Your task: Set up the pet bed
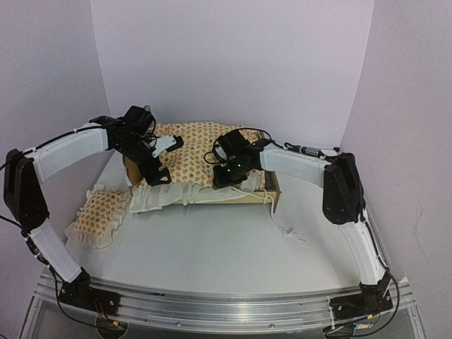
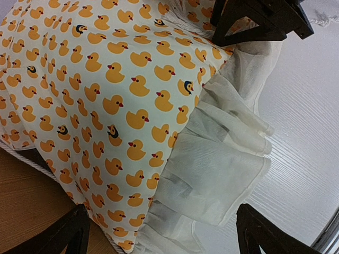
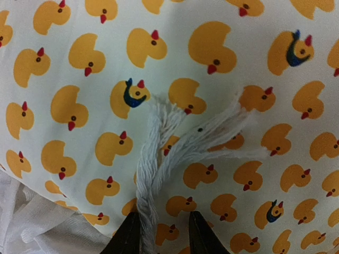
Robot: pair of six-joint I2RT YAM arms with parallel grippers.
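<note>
**PET BED: SOFT BEDDING ON A LIGHT FRAME – HANDLING AND MARKINGS**

**Location.** The frame (image 1: 274, 192) is found on the table (image 1: 212, 247), directly beneath both grippers, with the bedding (image 2: 106, 106) draped over it. The pillow (image 1: 99, 212) is lying on the table, well apart from either pair of fingers, on the outer side of the left gripper (image 2: 164, 235).

**Fingers.** The left fingers (image 2: 69, 235) are spread wide and nothing is held. The ruffle (image 2: 212, 174) and the bedding's edge are framed between them, just ahead of the tips. The right gripper (image 3: 164, 230) is narrowed but not closed. A frayed white cord (image 3: 151, 174) runs up through the gap close to one finger (image 3: 130, 235), and printed cloth is seen between the cord and the other finger. No pinch is confirmed.

**Handling.** The bedding is judged light and limp, likely to fold or slide over the frame when pulled. The sheer ruffle could snag. A hold is best taken at the seam where ruffle meets print, between the left fingers. The pillow is judged soft and light, to be taken at a corner. The frame is judged stiff but light, and liable to shift if the cloth is dragged. The loose cord is to be caught between the right fingers.

**Markings.** No brand, label or legible writing is seen. Only a repeated orange duck print is noted, with a few dark-headed ducks.
</note>
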